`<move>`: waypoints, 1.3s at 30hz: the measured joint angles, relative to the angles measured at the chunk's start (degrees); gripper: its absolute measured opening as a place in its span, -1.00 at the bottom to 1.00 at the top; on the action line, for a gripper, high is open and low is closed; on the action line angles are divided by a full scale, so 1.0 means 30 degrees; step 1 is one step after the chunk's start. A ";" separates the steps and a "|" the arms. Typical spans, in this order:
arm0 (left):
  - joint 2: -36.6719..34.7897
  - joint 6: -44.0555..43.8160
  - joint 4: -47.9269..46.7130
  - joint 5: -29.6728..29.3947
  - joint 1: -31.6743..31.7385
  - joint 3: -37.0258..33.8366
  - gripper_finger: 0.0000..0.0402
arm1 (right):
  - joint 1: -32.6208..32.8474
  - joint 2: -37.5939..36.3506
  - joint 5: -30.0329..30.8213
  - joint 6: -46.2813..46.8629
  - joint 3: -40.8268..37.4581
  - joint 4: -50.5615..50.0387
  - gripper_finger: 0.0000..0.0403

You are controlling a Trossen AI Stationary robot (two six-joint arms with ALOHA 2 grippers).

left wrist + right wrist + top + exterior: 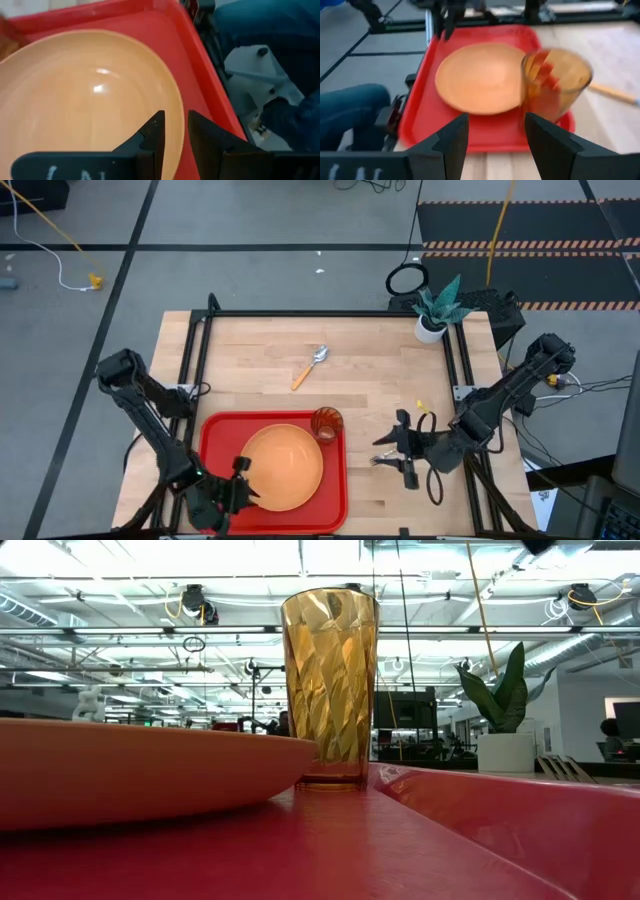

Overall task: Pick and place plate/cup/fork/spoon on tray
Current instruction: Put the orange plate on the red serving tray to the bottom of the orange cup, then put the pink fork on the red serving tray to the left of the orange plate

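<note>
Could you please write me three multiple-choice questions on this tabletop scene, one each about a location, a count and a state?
1. Where does the cup stand?
A. On the tray, at a far corner beside the plate
B. On the bare wood by the plant
C. On the plate

2. How many of the task's things are on the tray?
A. One
B. Two
C. Four

3. How is the right gripper?
A. Shut on the cup
B. Shut on the spoon
C. Open, holding nothing

Answers: 1 A, the high view shows it there. 2 B, plate and cup only. 3 C, its fingers stand apart.
</note>
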 joint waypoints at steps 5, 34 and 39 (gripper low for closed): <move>-0.0769 -0.2683 -0.4229 -0.1291 -0.0742 0.0000 -0.56 | 0.1106 0.0414 0.0015 0.2948 0.0000 -0.2581 -0.07; -0.0063 -0.7244 -0.8282 -0.2736 0.0085 -0.0087 -0.56 | 0.1264 0.5297 -0.2347 0.2812 -0.1176 -0.7738 -0.07; -0.0063 -0.6452 -0.8194 -0.2736 0.0645 -0.0087 -0.56 | 0.0785 0.5304 -0.3009 0.2674 -0.2633 -0.6240 -0.07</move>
